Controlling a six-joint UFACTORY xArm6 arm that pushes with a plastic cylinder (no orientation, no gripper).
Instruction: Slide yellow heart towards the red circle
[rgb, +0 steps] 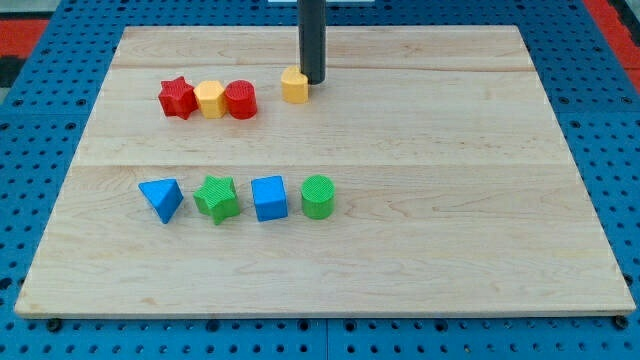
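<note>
My tip (313, 80) (a bare rod, nothing grasped) touches the yellow heart (294, 86) from its right; the red circle (240, 100) sits left.

Red star (177, 97), blue cube (268, 197)

The wooden desk (400, 250) carries eight blocks. Left of the yellow heart (294, 86) sit the red circle (240, 100), yellow hexagon (210, 99) and red star (177, 97). Below it lie the blue triangle (161, 198), green star (217, 197), blue cube (269, 197) and green cylinder (318, 196).
</note>
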